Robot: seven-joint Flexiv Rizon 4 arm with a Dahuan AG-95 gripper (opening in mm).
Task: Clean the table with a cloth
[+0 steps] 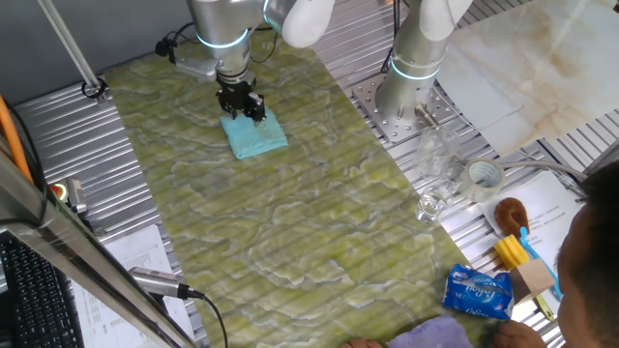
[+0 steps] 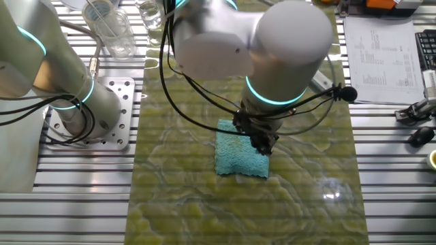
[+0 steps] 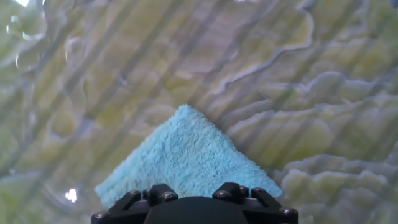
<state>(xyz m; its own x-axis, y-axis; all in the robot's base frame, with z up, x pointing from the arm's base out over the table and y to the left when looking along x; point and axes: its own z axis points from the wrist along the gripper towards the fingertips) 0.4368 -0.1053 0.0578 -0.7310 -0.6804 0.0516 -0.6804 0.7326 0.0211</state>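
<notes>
The light-blue cloth [image 1: 259, 137] lies flat on the far part of the yellow-green marbled table [image 1: 290, 222]. My gripper [image 1: 242, 106] is above the cloth's far edge and partly open. In the other fixed view the gripper [image 2: 262, 143] hangs over one corner of the cloth [image 2: 238, 158] on the table [image 2: 286, 204]. In the hand view the cloth [image 3: 186, 158] spreads out from under the gripper body [image 3: 194, 202] over the table [image 3: 311, 93]. The fingertips are hidden there.
A second arm's base [image 1: 411, 68] stands on the metal panel right of the table. Clear glasses [image 1: 435, 193], a tape roll [image 1: 484, 176], a brown brush [image 1: 510, 211], a blue packet [image 1: 478, 293] and lavender fabric [image 1: 435, 333] lie near the right front. A person's head [image 1: 590, 261] is at the right edge.
</notes>
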